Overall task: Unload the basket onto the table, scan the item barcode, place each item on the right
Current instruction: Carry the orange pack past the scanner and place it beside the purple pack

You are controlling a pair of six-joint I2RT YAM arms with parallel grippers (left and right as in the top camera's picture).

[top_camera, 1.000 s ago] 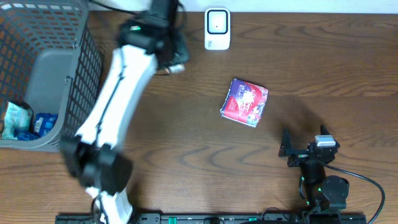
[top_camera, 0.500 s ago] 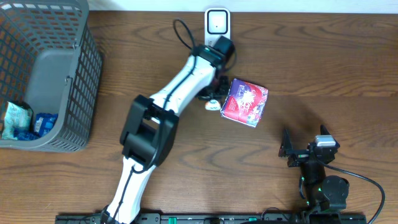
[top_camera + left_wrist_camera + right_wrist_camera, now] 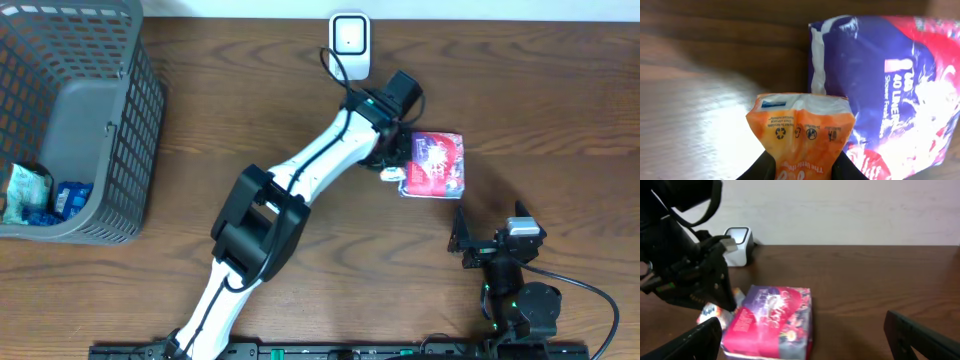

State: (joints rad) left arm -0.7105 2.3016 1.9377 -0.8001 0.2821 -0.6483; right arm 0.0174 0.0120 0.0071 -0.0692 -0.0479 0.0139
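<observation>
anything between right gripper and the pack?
No: only bare table between the right gripper and the pack, clear in the overhead view.

Shop-checkout bench: scanner (image 3: 349,45), basket (image 3: 140,110).

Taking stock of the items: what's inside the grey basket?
A pale green packet and a blue packet lie on the basket floor; anything beneath them is covered.

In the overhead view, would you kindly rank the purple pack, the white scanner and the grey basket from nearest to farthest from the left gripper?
From the left gripper, holding an orange packet:
1. Purple pack, just beside it.
2. White scanner, at the far edge.
3. Grey basket, far left.
</observation>
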